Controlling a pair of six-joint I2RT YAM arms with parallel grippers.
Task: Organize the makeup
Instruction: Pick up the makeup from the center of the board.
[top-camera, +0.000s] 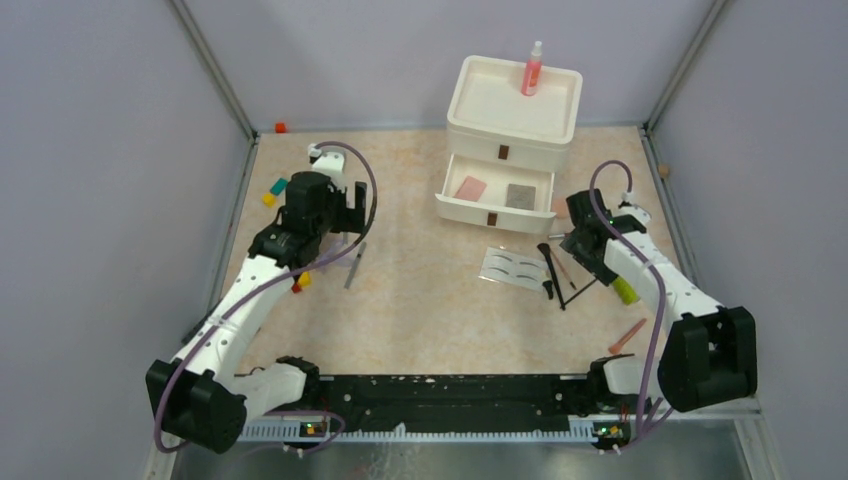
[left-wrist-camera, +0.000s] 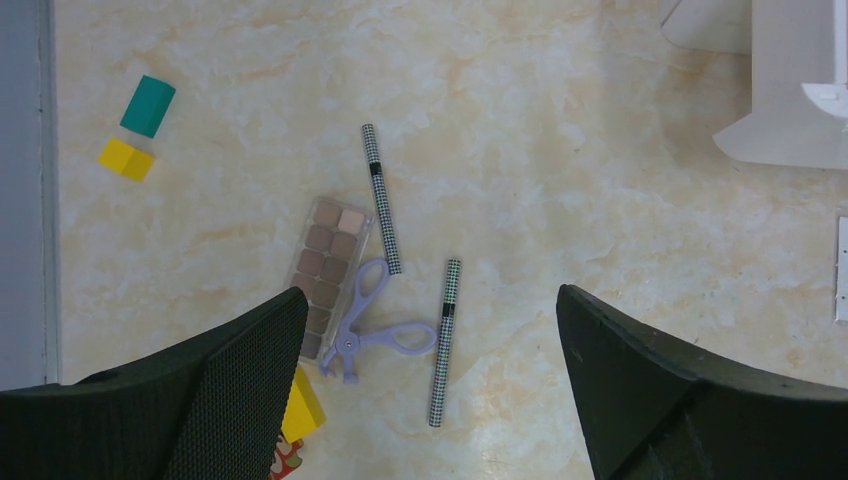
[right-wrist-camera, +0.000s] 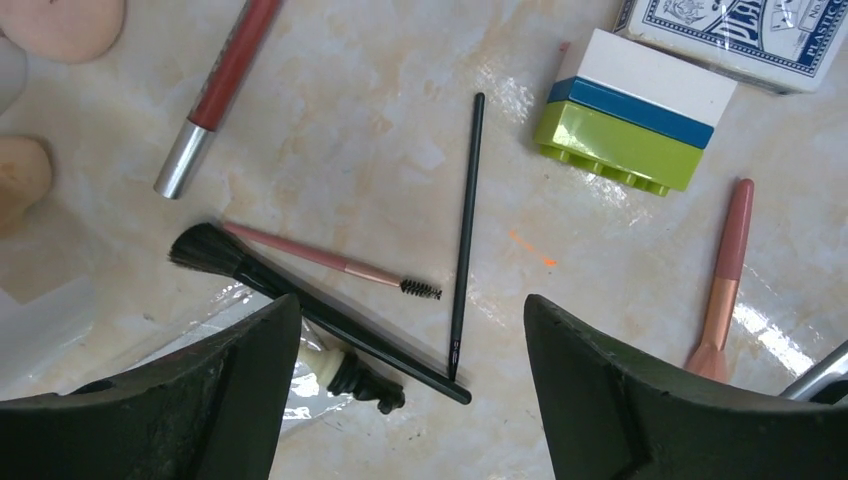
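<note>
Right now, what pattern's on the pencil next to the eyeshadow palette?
Fine black-and-white check with a black band. The pencil shows best in the left wrist view.

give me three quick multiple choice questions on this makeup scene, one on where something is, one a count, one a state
1. Where does the pink spray bottle with the white cap stand?
A) on top of the white drawer unit
B) flat in the middle of the table
C) at the table's near edge

2. How many black-and-white checked pencils lie in the left wrist view?
A) one
B) two
C) four

3. How is the unit's lower drawer?
A) shut
B) pulled open
C) taken out and turned upside down

Answers:
1 A, the bottle stands upright in the unit's top tray in the top view.
2 B, two pencils lie to the right of the brown eyeshadow palette.
3 B, the drawer's inside shows, with a pink pad and a grey square in it.
</note>
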